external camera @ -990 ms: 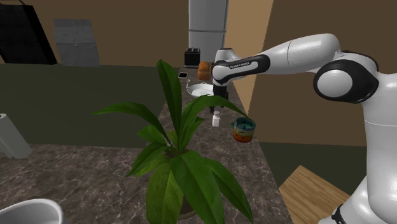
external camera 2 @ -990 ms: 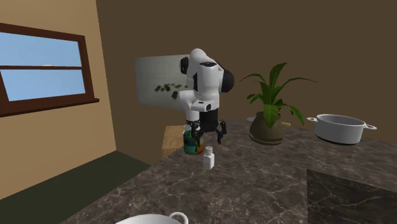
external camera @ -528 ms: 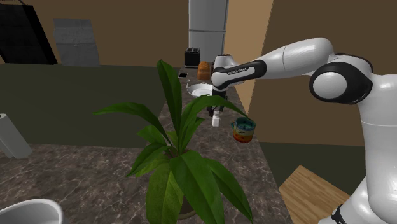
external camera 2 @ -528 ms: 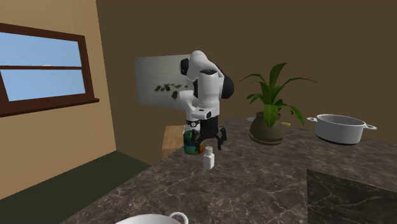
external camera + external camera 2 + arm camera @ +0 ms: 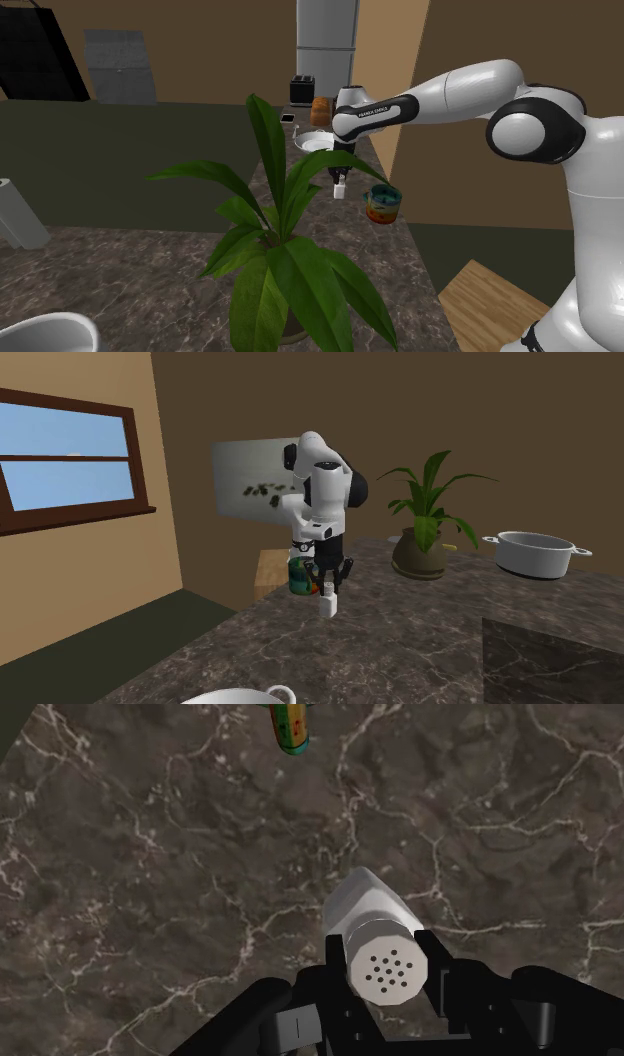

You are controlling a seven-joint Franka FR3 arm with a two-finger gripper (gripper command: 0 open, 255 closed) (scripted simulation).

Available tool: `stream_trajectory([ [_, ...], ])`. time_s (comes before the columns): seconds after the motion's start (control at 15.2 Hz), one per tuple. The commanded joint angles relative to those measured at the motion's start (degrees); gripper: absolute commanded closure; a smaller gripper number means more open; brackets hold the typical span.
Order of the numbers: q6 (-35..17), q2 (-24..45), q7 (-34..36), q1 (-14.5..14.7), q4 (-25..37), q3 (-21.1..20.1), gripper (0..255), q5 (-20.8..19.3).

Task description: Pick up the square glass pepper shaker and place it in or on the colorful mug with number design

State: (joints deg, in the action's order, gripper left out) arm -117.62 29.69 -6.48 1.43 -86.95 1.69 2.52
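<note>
- The dark marbled counter [image 5: 150,270] carries everything. In the shoulder view, the task's things sit toward its far end, close to the edge.
- The white arm [image 5: 450,90] reaches out over the counter with its hand pointing straight down.
- The colourful mug [image 5: 382,204] stands upright with its mouth up. In the shoulder view it is at about four o'clock from the shaker, near it but apart.
- The pepper shaker [image 5: 327,604] stands upright on the counter directly under the hand, its long axis vertical.
- The gripper [image 5: 384,959] is drawn narrow. Its fingers [image 5: 432,966] clasp the perforated cap from either side and look to be touching it.
- I'd judge the coming move to be a straight lift, then a short carry toward four o'clock.
</note>
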Motion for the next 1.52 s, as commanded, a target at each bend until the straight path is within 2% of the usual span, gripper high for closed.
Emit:
stream_trajectory([
  [0.0, 0.0, 0.0, 0.0, 0.0, 0.0, 0.0, 255, 0.0],
  [0.46, -0.01, 0.0, 0.0, 0.0, -0.01, 0.0, 255, 0.0],
  [1.45, 10.14, -2.73, 0.33, -0.03, 7.41, 0.09, 255, -0.21],
])
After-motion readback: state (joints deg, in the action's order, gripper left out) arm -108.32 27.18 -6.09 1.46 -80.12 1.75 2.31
